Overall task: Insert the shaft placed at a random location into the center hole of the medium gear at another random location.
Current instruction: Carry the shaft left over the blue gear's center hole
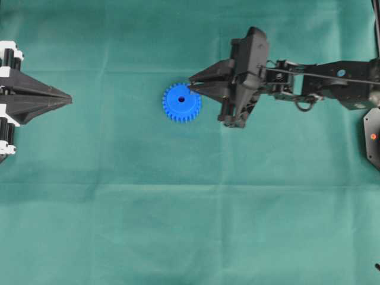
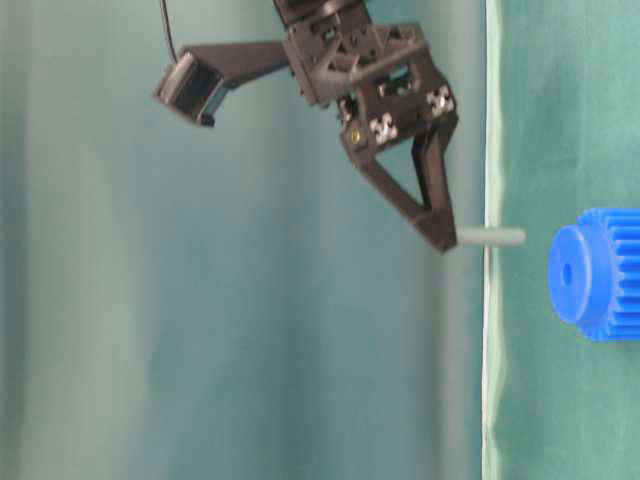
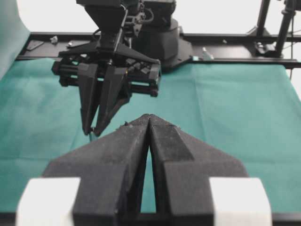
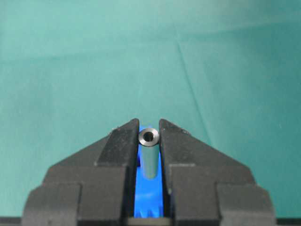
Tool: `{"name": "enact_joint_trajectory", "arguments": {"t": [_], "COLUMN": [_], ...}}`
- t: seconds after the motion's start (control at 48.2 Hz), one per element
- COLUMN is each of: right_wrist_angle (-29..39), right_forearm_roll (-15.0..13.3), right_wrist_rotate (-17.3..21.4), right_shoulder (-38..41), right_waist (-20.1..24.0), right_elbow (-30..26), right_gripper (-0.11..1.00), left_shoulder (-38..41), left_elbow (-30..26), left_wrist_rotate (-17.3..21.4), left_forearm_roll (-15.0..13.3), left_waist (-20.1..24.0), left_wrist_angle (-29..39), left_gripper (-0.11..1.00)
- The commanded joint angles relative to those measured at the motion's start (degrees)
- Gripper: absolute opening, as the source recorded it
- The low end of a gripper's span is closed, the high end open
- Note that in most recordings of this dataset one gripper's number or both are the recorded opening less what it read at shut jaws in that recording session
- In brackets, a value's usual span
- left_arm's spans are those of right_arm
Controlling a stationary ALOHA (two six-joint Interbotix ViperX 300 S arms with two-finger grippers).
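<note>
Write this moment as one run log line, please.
right gripper: shut on shaft | shaft above medium gear, not inserted | left gripper: shut, idle

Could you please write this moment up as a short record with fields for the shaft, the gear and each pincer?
shaft: clamped between the right pincer's fingertips, above the gear, not yet inserted
medium gear: blue, flat on the green cloth
center hole: empty
right pincer: shut on the shaft, over the gear's edge
left pincer: shut, empty, at the left edge

In the right wrist view the right gripper [image 4: 149, 141] and the shaft [image 4: 149, 157] hide most of the medium gear [image 4: 148, 200]; the table-level view's edge crops it.
</note>
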Motion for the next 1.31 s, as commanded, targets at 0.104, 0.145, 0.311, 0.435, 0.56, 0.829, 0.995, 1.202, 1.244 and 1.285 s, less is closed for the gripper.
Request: {"name": "enact_joint_trajectory", "arguments": {"t": [0.104,0.145,0.311,0.435,0.56,0.829,0.995,1.202,1.244,1.285], "right_wrist_angle": [0.1,0.1,0.1,0.2,0.2,-0.2,-0.3,-0.4,-0.4,-0.4], "right_forearm_roll": [-0.1,-0.1,-0.1,-0.1,-0.2,0.0,0.2,0.3,0.2,0.2], "right_wrist_rotate": [-0.9,-0.9,-0.9,-0.9,-0.9,-0.7,-0.6,-0.4,-0.4,-0.4], "right_shoulder": [1.0,1.1,1.6,1.6,1.8,4.0,5.5,6.2,6.2,6.2], "right_waist": [0.3,0.3,0.3,0.3,0.3,0.3,0.4,0.4,0.4,0.4], "right_elbow": [-3.7,-4.0,-4.3,-4.3,-4.2,-4.6,-4.7,-4.6,-4.6,-4.7], "right_gripper": [0.13,0.13,0.13,0.13,0.13,0.13,0.13,0.13,0.13,0.13], "left_shoulder": [0.5,0.5,0.5,0.5,0.5,0.5,0.4,0.5,0.5,0.5], "left_elbow": [-1.1,-1.1,-1.0,-1.1,-1.1,-1.1,-1.1,-1.1,-1.0,-1.1], "left_wrist_rotate": [-0.1,-0.1,-0.1,0.0,-0.1,-0.1,0.0,-0.1,0.0,0.0], "left_forearm_roll": [0.2,0.2,0.2,0.2,0.2,0.2,0.2,0.2,0.2,0.2], "left_waist": [0.1,0.1,0.1,0.1,0.1,0.1,0.1,0.1,0.1,0.1], "left_wrist_angle": [0.1,0.1,0.3,0.4,0.4,0.4,0.4,0.5,0.4,0.5], "left_gripper": [0.00,0.00,0.00,0.00,0.00,0.00,0.00,0.00,0.00,0.00]}}
